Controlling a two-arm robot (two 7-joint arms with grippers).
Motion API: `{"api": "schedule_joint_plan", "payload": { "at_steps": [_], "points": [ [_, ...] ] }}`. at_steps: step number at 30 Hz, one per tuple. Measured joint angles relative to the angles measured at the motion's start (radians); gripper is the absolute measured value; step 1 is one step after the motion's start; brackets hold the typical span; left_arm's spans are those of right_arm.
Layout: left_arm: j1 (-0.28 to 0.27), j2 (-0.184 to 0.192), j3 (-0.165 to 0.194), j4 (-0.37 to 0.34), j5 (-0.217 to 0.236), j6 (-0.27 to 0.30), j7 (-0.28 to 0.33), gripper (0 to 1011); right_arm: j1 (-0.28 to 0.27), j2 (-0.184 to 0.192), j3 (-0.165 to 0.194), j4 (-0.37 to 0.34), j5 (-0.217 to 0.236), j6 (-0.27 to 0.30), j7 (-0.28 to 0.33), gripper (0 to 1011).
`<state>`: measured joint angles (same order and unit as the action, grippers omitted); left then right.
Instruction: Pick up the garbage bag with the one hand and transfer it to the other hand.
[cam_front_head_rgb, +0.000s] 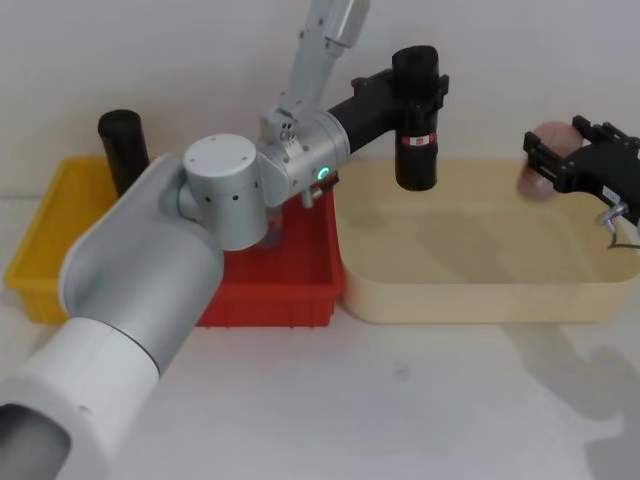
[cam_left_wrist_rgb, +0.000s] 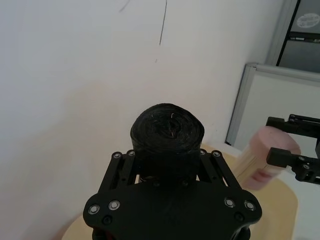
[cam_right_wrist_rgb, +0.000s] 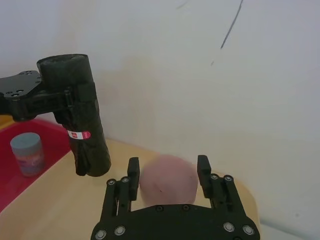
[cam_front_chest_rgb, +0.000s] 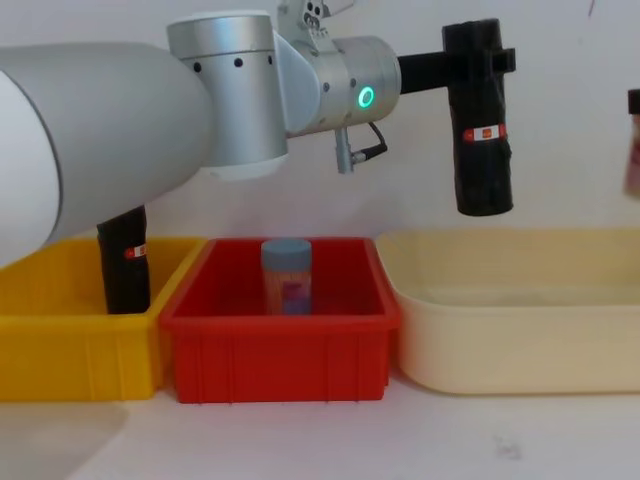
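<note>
Garbage bag (cam_front_head_rgb: 416, 120) upright, pinched in left gripper (cam_front_head_rgb: 420, 85) above cream tray (cam_front_head_rgb: 480, 300) | right gripper (cam_right_wrist_rgb: 167, 172) beside, opening around pink cylinder (cam_right_wrist_rgb: 167, 180)

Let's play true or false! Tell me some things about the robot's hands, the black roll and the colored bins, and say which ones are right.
1. The left gripper holds the garbage bag up in the air. True.
2. The garbage bag is lying flat in the red bin. False: it hangs upright above the cream tub, touching nothing below.
3. The right gripper has a pink cylinder between its fingers. True.
4. A blue-grey cylinder stands in the red bin. True.
5. The yellow bin has nothing in it. False: another black roll stands in it.
6. The two grippers are touching each other. False: there is a wide gap between them over the cream tub.
</note>
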<state>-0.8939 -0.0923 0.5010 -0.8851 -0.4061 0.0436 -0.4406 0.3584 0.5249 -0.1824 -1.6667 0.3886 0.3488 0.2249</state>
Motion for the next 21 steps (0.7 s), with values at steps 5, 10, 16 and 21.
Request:
{"api": "schedule_joint_plan", "payload": {
  "at_steps": [5, 10, 16, 21],
  "points": [
    [-0.010, -0.008, 0.003, 0.026, 0.003, -0.009, -0.001, 462, -0.004, 0.001, 0.006, 0.011, 0.004, 0.003, 0.007, 809],
    [-0.018, -0.014, 0.006, 0.046, 0.005, -0.016, -0.001, 462, -0.007, 0.001, 0.009, 0.017, 0.007, 0.004, 0.011, 928],
    [-0.024, -0.019, 0.009, 0.061, 0.007, -0.021, -0.002, 462, -0.009, 0.001, 0.012, 0.022, 0.009, 0.005, 0.014, 1001],
    [-0.026, -0.021, 0.010, 0.068, 0.007, -0.024, -0.002, 519, -0.010, 0.002, 0.013, 0.025, 0.010, 0.006, 0.016, 1001]
  ]
}}
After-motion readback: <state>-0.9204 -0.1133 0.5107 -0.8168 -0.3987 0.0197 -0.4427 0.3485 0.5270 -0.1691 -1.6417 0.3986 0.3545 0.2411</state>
